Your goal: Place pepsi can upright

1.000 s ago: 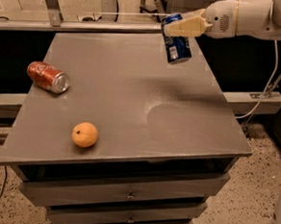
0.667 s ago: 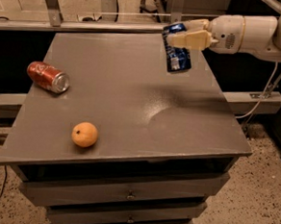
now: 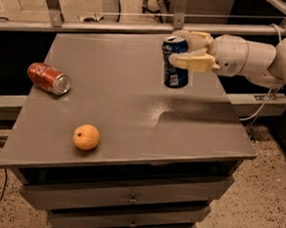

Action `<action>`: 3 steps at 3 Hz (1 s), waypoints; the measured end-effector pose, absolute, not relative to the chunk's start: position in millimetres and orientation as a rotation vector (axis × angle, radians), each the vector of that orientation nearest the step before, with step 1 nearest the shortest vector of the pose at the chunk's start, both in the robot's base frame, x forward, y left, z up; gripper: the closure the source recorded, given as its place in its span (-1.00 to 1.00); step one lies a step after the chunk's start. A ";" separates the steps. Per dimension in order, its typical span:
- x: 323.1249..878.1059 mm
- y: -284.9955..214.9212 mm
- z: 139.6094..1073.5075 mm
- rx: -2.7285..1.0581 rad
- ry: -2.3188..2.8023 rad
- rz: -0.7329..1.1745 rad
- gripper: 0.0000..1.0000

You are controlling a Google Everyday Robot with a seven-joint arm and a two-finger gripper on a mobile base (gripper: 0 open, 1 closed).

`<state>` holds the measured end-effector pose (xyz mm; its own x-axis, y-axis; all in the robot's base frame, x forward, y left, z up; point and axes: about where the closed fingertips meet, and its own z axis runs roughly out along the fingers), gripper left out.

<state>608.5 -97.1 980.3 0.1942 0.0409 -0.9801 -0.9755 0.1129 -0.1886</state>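
The pepsi can (image 3: 175,65), dark blue with white marks and a silver top, is held upright in the air over the right rear of the grey table (image 3: 119,104). My gripper (image 3: 183,49) reaches in from the right, its cream fingers (image 3: 193,61) around the can's upper part. The white arm extends off the right edge. The can's base is still above the tabletop.
A red can (image 3: 49,78) lies on its side at the table's left. An orange (image 3: 86,137) sits near the front left. Drawers are below the tabletop. A metal rail (image 3: 139,26) runs behind the table.
The gripper has carried the pepsi can toward the front and down, from tilted in the air near the back right edge to upright in the air above the tabletop.
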 end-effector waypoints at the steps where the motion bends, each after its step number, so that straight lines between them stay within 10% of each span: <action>1: 595.5 -97.0 966.3 -1.259 0.937 0.941 1.00; 3: 589.1 -101.5 929.2 -1.290 0.912 0.947 1.00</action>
<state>589.1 -101.5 929.2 0.3540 0.0557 -0.9336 -0.9350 0.0424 -0.3520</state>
